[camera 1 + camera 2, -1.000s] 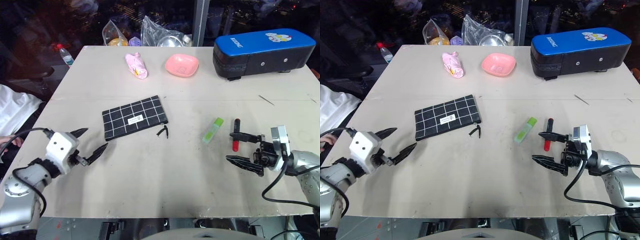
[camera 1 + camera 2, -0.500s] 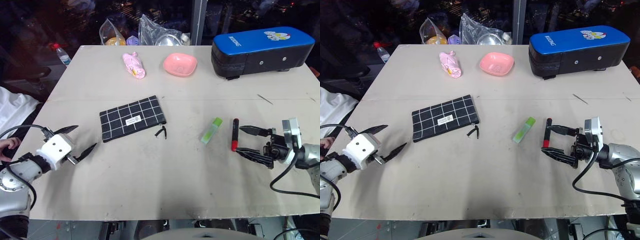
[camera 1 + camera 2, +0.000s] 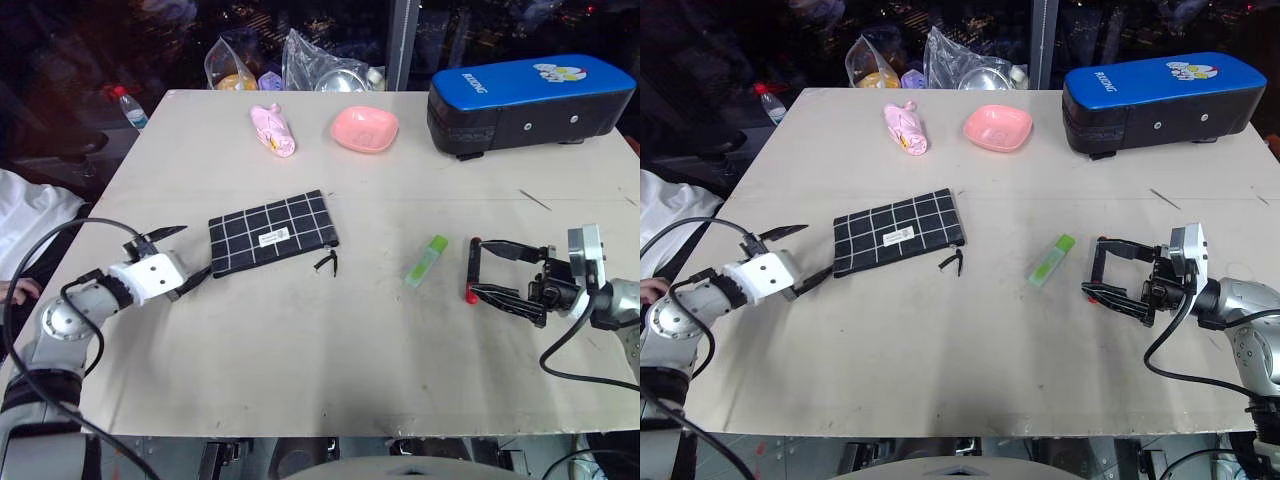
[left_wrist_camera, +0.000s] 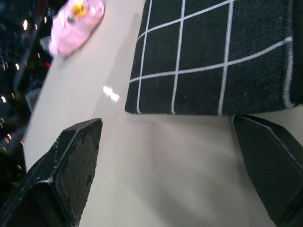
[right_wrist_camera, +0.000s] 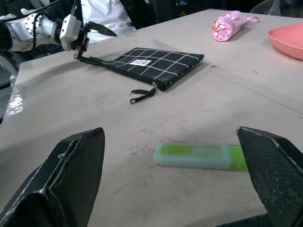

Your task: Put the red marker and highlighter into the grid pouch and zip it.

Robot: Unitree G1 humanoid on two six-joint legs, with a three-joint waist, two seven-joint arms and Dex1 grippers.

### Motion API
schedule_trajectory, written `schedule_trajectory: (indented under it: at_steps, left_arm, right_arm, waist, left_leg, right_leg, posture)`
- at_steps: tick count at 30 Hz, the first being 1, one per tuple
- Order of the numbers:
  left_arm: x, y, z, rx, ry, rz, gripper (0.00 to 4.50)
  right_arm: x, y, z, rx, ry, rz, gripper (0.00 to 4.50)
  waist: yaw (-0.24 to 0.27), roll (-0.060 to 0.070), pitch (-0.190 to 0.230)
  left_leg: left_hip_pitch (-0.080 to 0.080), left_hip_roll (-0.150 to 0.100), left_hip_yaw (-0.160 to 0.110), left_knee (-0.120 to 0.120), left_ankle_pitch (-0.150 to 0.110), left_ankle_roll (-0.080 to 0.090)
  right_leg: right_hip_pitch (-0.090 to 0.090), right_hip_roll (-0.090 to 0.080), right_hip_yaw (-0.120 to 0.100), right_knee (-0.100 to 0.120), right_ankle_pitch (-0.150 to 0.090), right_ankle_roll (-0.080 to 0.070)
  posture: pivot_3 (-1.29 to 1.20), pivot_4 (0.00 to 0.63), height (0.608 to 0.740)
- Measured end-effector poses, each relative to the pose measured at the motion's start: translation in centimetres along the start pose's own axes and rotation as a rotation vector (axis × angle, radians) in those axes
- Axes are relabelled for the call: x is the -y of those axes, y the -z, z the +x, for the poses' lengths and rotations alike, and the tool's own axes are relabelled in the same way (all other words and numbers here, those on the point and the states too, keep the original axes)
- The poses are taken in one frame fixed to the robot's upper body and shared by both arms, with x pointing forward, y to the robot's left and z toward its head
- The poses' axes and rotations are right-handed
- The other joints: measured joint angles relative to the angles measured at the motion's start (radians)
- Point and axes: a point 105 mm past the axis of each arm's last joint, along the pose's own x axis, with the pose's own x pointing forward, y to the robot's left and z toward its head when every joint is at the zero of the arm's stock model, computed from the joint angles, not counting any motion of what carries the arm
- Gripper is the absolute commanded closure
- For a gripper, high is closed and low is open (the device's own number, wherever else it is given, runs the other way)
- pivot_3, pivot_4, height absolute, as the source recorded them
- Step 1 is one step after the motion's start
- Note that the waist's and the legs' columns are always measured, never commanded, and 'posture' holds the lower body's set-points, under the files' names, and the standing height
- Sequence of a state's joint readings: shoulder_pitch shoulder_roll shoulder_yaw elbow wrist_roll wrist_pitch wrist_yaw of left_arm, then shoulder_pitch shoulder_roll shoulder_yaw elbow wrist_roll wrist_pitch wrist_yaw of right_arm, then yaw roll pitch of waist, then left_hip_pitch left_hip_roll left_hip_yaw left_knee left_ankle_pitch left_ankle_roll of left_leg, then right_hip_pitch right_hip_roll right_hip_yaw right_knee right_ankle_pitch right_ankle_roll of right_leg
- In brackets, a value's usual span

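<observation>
The right gripper (image 3: 474,269) lies low over the table (image 3: 330,370) near its right edge, its black fingers spread wide on either side of the red marker (image 3: 470,294), of which a red end shows by the lower fingertip; whether they touch it I cannot tell. Just left of it lies the highlighter (image 3: 426,259), a chunky light-green stick, slanted, apart from the marker. The left gripper (image 3: 188,252) sits near the left edge with fingers spread, its tips at the short left end of the pouch (image 3: 272,234). The pouch is flat black fabric with white grid lines and a small white label, lying slanted; its zipper pull (image 3: 326,263) trails off the right corner. Bare table lies open in front of the pouch and between pouch and highlighter. Farther back stand a pink bundle (image 3: 273,130), a pink dish (image 3: 365,129) and a blue case (image 3: 530,102) at the far right edge.
</observation>
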State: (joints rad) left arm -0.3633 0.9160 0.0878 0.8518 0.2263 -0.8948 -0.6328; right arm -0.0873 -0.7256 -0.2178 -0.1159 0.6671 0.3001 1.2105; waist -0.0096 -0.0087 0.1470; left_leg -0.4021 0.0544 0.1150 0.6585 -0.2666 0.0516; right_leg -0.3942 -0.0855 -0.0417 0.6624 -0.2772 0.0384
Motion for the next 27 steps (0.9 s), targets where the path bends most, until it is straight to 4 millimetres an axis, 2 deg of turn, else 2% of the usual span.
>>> schedule_trajectory:
  at_steps: [11, 14, 15, 18, 20, 22, 23, 27]
  left_arm:
    - [-0.2, -1.9, 2.4, 0.097, 0.059, 0.22, 0.02]
    - [-0.1, -2.4, 2.9, 0.122, 0.058, 0.244, 0.76]
    - [0.2, -2.8, 3.2, 0.141, 0.066, 0.252, 1.14]
    - [1.4, -4.1, 4.1, 0.218, 0.09, 0.27, 2.51]
    - [2.3, -5.1, 4.6, 0.276, 0.105, 0.28, 3.24]
    - [1.8, -6.0, 4.8, 0.32, 0.086, 0.308, 4.2]
    - [1.5, -6.1, 4.8, 0.327, 0.078, 0.314, 4.45]
    - [1.6, -6.6, 4.8, 0.358, 0.057, 0.33, 4.45]
  right_arm:
    - [-0.2, -0.1, -0.2, 0.004, 0.022, -0.022, 0.0]
    - [-0.3, 0.0, -0.4, 0.004, 0.029, -0.025, 0.0]
    - [-0.3, 0.0, -0.3, 0.005, 0.031, -0.026, 0.0]
    - [-0.4, 0.0, -0.3, 0.008, 0.039, -0.03, 0.0]
    - [-0.4, 0.1, -0.4, 0.007, 0.044, -0.031, 0.0]
    - [-0.4, 0.2, -0.4, 0.009, 0.053, -0.028, 0.0]
    - [-0.4, 0.2, -0.3, 0.01, 0.055, -0.029, 0.0]
    - [-0.7, 0.2, -0.2, 0.013, 0.054, -0.032, 0.0]
  waist:
    - [0.026, 0.001, 0.0]
    - [0.03, 0.001, 0.0]
    - [0.03, 0.001, 0.0]
    - [0.028, 0.0, 0.0]
    - [0.025, 0.0, 0.0]
    - [0.025, 0.0, 0.0]
    - [0.025, 0.0, 0.0]
    - [0.026, 0.0, -0.001]
  left_leg:
    - [-0.001, 0.001, 0.005, 0.009, -0.001, 0.005]
    - [-0.003, 0.001, 0.005, 0.011, -0.001, 0.006]
    - [-0.003, 0.001, 0.005, 0.011, -0.001, 0.006]
    - [-0.008, 0.001, 0.005, 0.013, -0.001, 0.006]
    - [-0.011, 0.001, 0.004, 0.014, 0.001, 0.003]
    - [-0.011, 0.001, 0.004, 0.014, 0.001, 0.003]
    - [-0.011, 0.001, 0.004, 0.014, 0.001, 0.003]
    - [-0.011, 0.001, 0.004, 0.014, 0.001, 0.003]
  right_leg:
    - [0.003, 0.012, -0.001, 0.001, 0.001, 0.004]
    - [0.003, 0.012, -0.001, 0.001, 0.002, 0.005]
    - [0.002, 0.012, -0.001, 0.001, 0.002, 0.005]
    - [-0.001, 0.013, -0.001, 0.001, 0.002, 0.006]
    - [-0.004, 0.014, -0.001, 0.001, 0.003, 0.007]
    - [-0.004, 0.014, -0.001, 0.001, 0.003, 0.007]
    - [-0.004, 0.014, -0.001, 0.001, 0.003, 0.007]
    - [-0.004, 0.014, -0.002, 0.001, 0.003, 0.007]
  posture:
    - [0.0, 0.15, 0.74]
    - [0.0, 0.15, 0.74]
    - [0.0, 0.15, 0.74]
    - [0.0, 0.15, 0.74]
    - [0.0, 0.15, 0.74]
    - [0.0, 0.15, 0.74]
    - [0.0, 0.15, 0.74]
    - [0.0, 0.15, 0.74]
